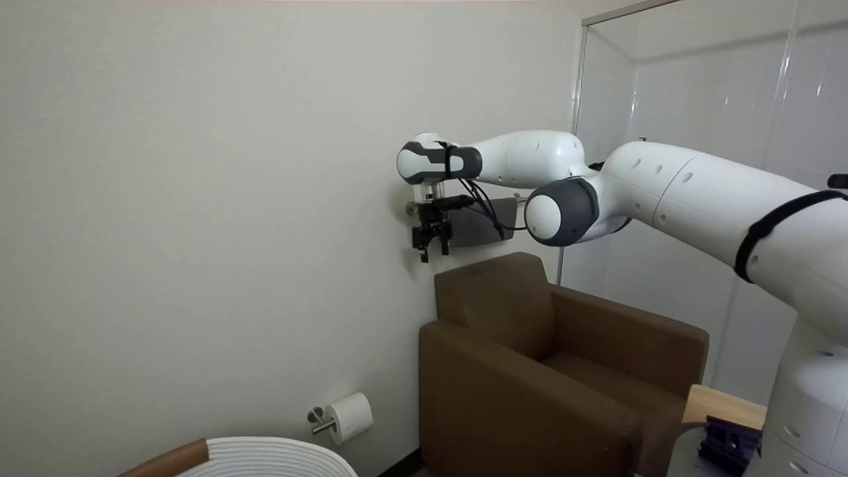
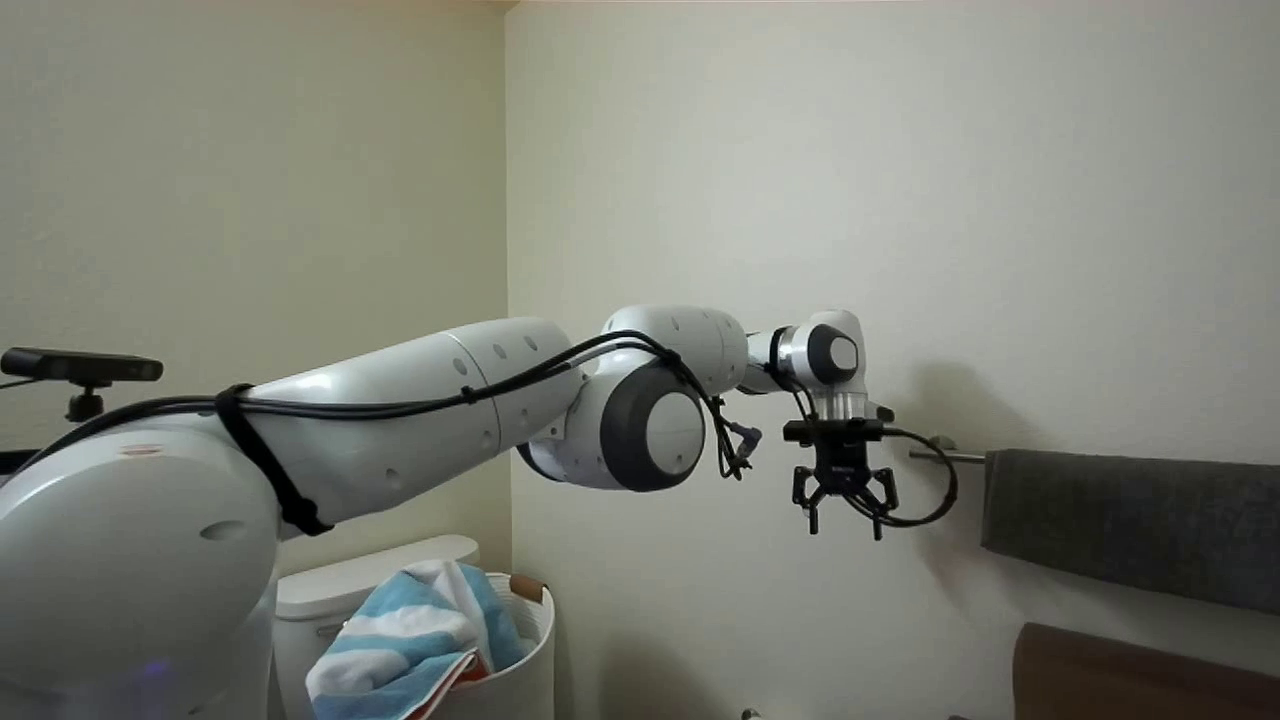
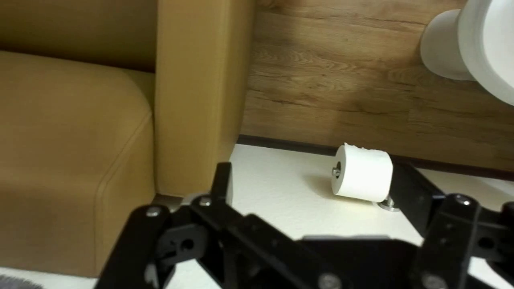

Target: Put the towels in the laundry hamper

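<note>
A dark grey towel (image 2: 1130, 525) hangs over a wall rail; it also shows in an exterior view (image 1: 487, 222), partly behind the gripper's cables. A blue-and-white striped towel (image 2: 400, 635) lies in the white hamper (image 2: 525, 690), draped over its rim. The hamper's rim also shows in an exterior view (image 1: 265, 447). My gripper (image 2: 846, 533) points down near the wall, beside the rail's end and apart from the grey towel. It shows in an exterior view (image 1: 434, 255) and in the wrist view (image 3: 313, 172), open, with nothing between its fingers.
A brown armchair (image 1: 523, 397) stands below the grey towel against the wall. A toilet paper roll (image 3: 365, 172) sits on a wall holder. A white toilet tank (image 2: 370, 575) is behind the hamper. A glass shower panel (image 1: 695, 165) is behind the arm.
</note>
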Controlling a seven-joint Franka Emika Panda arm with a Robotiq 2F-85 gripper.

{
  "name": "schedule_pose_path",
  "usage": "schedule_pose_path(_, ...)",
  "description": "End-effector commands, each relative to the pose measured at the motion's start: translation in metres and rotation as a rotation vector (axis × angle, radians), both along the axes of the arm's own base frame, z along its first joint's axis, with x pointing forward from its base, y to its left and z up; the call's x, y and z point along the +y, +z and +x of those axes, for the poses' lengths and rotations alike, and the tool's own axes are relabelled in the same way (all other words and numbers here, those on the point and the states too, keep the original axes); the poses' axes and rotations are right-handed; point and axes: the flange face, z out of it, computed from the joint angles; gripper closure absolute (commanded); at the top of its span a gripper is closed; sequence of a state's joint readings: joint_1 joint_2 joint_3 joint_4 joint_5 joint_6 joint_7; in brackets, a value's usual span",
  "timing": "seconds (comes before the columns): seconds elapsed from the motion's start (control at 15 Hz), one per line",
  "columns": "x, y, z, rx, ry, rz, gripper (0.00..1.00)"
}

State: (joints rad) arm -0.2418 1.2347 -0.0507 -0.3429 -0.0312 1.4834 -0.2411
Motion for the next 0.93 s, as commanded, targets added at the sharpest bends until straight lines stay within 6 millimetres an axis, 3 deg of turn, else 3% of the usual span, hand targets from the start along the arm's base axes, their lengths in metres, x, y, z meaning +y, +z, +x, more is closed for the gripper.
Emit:
schedule_pose_path(0.0, 0.005, 0.024, 0.005, -0.005, 0.086, -0.168, 0.00)
schedule_pose_path(0.27, -0.015, 0.040, 0.011, -0.050, 0.113, -0.372, 0.00)
schedule_pose_path(0.6, -0.054, 0.084, 0.019, -0.278, 0.057, -0.512, 0.00)
schedule_pose_path(0.87, -0.080, 0.085, 0.018, -0.366, 0.034, -0.500, 0.00)
